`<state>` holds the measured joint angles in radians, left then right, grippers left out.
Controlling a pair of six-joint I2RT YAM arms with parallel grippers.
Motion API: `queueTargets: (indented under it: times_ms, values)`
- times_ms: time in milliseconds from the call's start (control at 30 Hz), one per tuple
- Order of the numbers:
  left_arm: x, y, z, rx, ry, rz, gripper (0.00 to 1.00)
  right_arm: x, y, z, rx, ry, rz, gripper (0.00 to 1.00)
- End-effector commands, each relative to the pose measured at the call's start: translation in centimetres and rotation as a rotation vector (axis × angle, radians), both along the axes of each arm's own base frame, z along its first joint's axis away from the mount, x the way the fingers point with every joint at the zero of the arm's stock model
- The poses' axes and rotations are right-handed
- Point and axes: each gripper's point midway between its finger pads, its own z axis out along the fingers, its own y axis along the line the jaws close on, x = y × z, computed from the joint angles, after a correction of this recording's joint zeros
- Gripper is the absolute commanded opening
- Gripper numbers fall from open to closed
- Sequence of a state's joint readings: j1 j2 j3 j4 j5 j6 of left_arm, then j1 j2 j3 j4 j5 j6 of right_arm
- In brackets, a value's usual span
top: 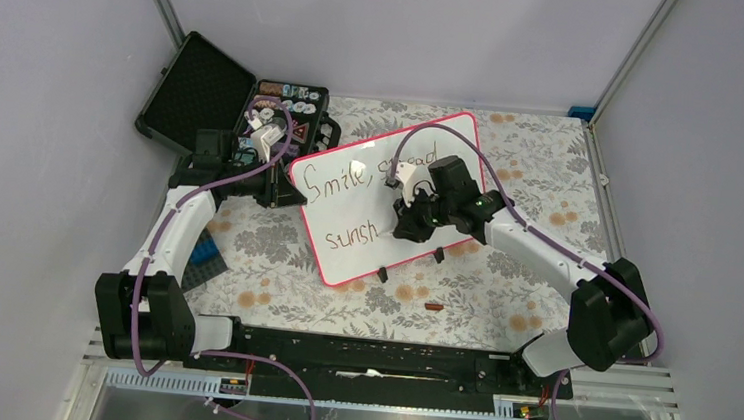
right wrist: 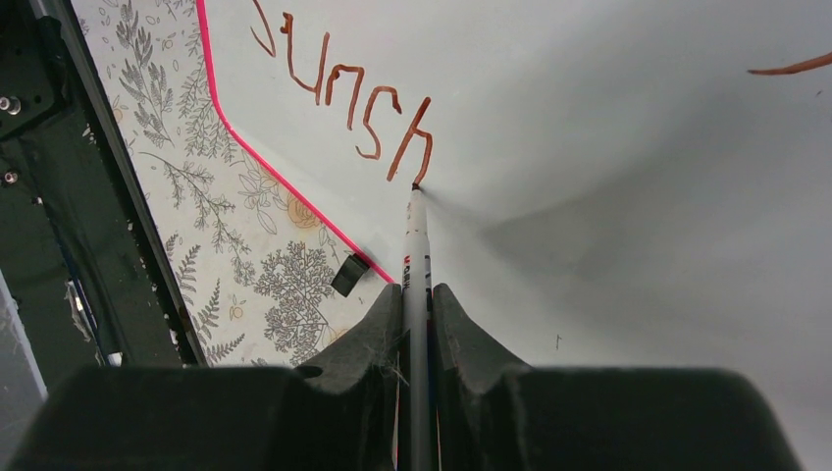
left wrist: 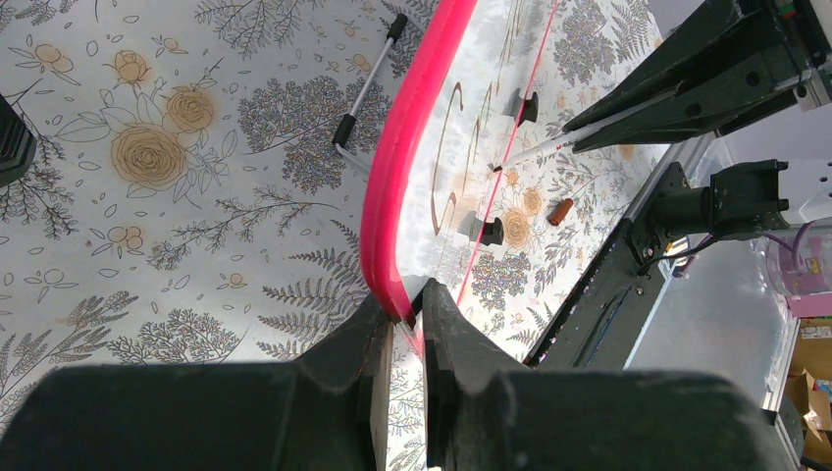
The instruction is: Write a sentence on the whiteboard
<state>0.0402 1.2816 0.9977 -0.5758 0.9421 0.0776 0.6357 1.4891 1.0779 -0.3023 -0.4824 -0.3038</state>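
Note:
The whiteboard (top: 346,230), white with a pink-red rim, lies tilted on the floral table. The sentence (top: 350,181) reads "Smile, spread" on the upper line and "sunsh" (right wrist: 343,93) on the lower line. My right gripper (right wrist: 417,294) is shut on a white marker (right wrist: 416,255) whose tip touches the board at the foot of the "h"; in the top view it (top: 413,216) hovers over the board's middle. My left gripper (left wrist: 405,306) is shut on the board's pink rim (left wrist: 392,186) at the board's left corner (top: 296,172).
An open black case (top: 255,111) with small items stands at the back left behind the left arm. A small brown marker cap (top: 433,305) lies on the table in front of the board. Two black clip feet (top: 383,273) sit on the board's near edge.

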Motion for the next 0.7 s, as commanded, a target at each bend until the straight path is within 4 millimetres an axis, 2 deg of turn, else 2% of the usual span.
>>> queueTargets:
  times_ms: [0, 200, 400, 533, 667]
  values:
    - [1.0, 0.2, 0.5, 0.052, -0.091, -0.009, 0.0, 0.7, -0.5, 0.1, 0.001, -0.041, -0.008, 0.0]
    - [1.0, 0.2, 0.4, 0.054, -0.091, -0.007, 0.0, -0.4, 0.2, 1.0, 0.041, -0.009, 0.041, 0.0]
    - [0.9, 0.2, 0.4, 0.055, -0.091, -0.007, 0.0, -1.7, 0.6, 3.4, 0.089, 0.006, 0.09, 0.0]
    - [0.9, 0.2, 0.6, 0.053, -0.093, -0.008, 0.0, -1.9, 0.3, 3.9, 0.092, 0.001, 0.11, 0.0]
    - [0.9, 0.2, 0.6, 0.056, -0.095, -0.009, 0.0, -1.2, -0.1, 4.5, 0.112, 0.0, 0.099, 0.0]
